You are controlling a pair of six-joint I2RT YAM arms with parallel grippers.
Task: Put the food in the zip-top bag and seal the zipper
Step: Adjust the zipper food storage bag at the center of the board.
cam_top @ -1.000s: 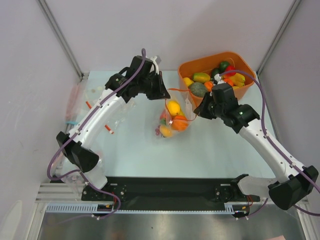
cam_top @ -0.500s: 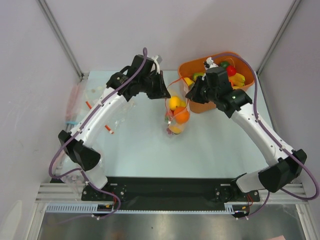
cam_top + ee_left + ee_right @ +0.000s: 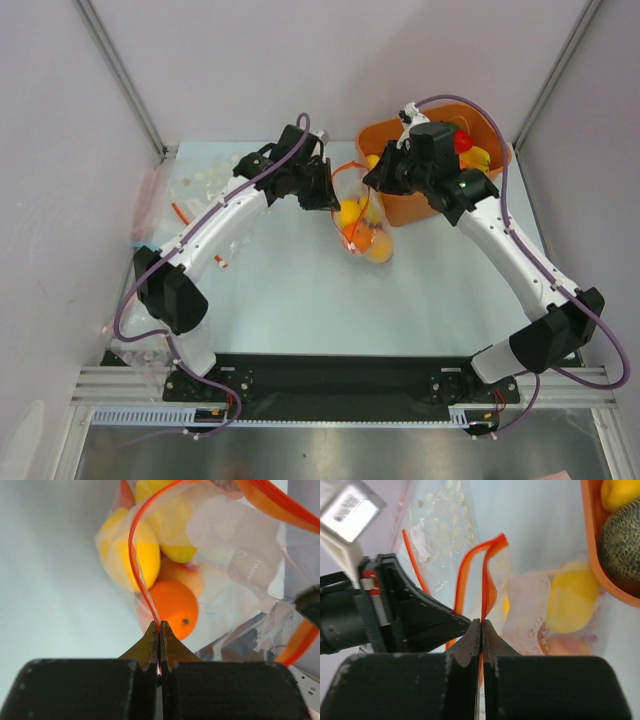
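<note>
The clear zip-top bag [image 3: 362, 222] hangs between both grippers above the table and holds food: an orange [image 3: 172, 609], a yellow mango [image 3: 131, 555] and other pieces. My left gripper [image 3: 325, 192] is shut on the red-orange zipper [image 3: 136, 560] at the bag's left end. My right gripper [image 3: 376, 180] is shut on the zipper [image 3: 487, 580] at its right end. The bag's mouth gapes between them. In the right wrist view the bag [image 3: 560, 610] with a yellow fruit lies past my fingers, and the left gripper is the black body at left.
The orange tub [image 3: 480, 125] with more toy fruit stands at the back right, under the right arm. Spare clear bags [image 3: 190, 195] with red strips lie at the left of the table. A grey wall post stands at the back left.
The right gripper moved up and back, closed on the zipper's right end. The left arm sank and the bag was lifted and turned, its mouth pulled between the two grippers.
</note>
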